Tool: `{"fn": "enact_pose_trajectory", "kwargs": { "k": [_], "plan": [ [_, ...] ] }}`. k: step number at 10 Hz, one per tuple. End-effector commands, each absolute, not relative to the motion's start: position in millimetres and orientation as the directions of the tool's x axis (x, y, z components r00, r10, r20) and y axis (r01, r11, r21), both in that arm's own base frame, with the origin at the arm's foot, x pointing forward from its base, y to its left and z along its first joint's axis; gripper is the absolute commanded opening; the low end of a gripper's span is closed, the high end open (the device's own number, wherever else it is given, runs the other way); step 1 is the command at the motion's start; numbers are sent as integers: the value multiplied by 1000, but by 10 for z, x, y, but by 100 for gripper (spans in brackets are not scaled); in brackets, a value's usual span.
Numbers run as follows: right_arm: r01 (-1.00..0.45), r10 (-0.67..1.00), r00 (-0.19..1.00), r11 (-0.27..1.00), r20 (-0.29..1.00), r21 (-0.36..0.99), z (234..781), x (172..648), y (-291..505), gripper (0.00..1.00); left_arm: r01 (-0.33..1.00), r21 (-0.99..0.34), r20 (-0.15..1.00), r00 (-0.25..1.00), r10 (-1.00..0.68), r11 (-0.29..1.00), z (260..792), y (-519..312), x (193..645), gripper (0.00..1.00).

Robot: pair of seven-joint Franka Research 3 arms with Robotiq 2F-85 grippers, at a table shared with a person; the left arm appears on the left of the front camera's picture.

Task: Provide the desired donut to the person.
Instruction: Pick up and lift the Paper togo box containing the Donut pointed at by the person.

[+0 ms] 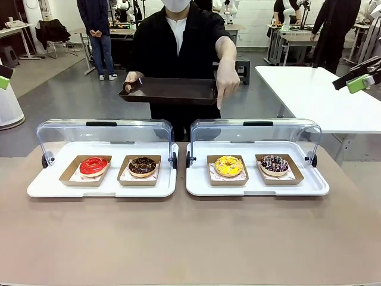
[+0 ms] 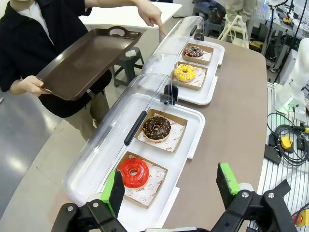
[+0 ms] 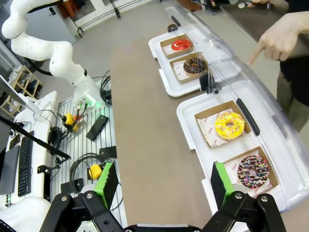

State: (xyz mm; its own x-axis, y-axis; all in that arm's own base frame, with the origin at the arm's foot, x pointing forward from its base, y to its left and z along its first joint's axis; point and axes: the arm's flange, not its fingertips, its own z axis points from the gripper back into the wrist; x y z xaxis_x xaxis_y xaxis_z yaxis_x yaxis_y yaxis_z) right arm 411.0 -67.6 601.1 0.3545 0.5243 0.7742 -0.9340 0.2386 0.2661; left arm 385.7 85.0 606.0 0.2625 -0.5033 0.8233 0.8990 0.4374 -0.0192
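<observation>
Spreads left tool point(image 2: 171, 182) and right tool point(image 3: 163, 180) wide, empty, low in the wrist frames. Points the person's hand point(image 1: 227, 80) down from upper centre toward yellow donut point(image 1: 228, 165), right of centre on the surface point(image 1: 190, 238), in white tray point(image 1: 256, 189).

L end effector point(image 2: 169, 176) spread, R one point(image 3: 162, 174) too

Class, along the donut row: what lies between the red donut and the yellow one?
The chocolate donut sits between the red donut and yellow donut, clearest in the front view.
</observation>
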Motion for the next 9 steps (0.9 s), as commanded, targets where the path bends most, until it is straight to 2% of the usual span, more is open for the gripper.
{"fn": "enact_pose_trajectory", "kwargs": {
  "k": [1, 9],
  "plan": [
    [-935, 524, 352, 235, 775, 266, 6009, 4113, -667, 100, 899, -22, 831, 259, -491, 437, 6070, 835, 3862, 100],
    [-935, 524, 352, 235, 775, 266, 6009, 4113, -667, 100, 899, -22, 831, 259, -491, 437, 6070, 835, 3862, 100]
  ]
}}
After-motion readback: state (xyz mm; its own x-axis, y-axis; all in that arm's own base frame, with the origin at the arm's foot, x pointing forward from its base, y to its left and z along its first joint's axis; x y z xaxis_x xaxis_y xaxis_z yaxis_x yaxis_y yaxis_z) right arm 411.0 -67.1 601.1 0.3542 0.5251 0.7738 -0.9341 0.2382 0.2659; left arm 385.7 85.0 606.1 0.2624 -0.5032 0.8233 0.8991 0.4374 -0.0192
